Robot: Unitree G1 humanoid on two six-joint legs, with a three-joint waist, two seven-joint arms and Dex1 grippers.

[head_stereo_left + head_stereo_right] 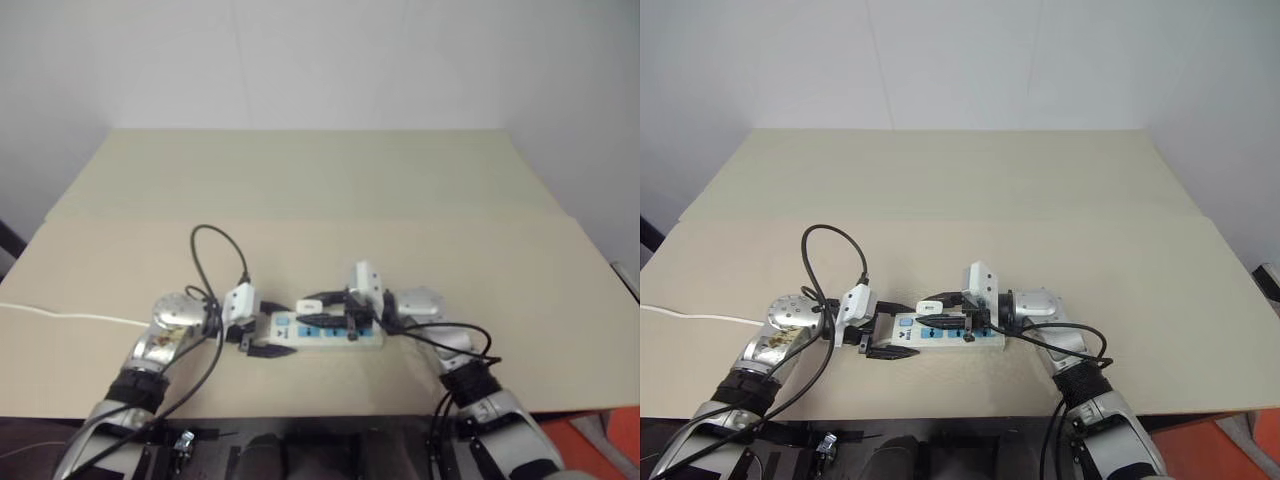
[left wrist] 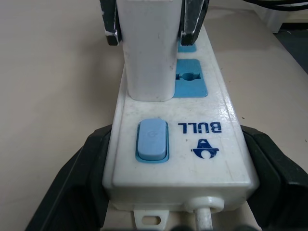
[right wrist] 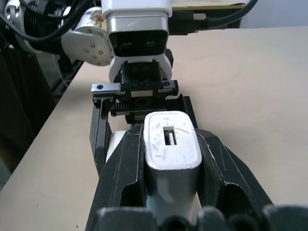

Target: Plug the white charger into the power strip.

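white charger (image 2: 147, 53), white power strip (image 2: 216, 159), blue sockets (image 2: 191, 79)

We count one power strip (image 1: 945, 334) on the counter (image 1: 960, 190), near its front edge, and one white charger (image 2: 147, 48) standing on it. On the strip we can make out one blue switch (image 2: 152, 140) at the cord end and one open blue socket (image 2: 190, 78), with part of a second beyond it; any further sockets are hidden. We also count two pincers, the left pincer (image 1: 888, 330) and the right pincer (image 1: 945, 310), and one white cord (image 1: 70, 316) running to the counter's left edge.
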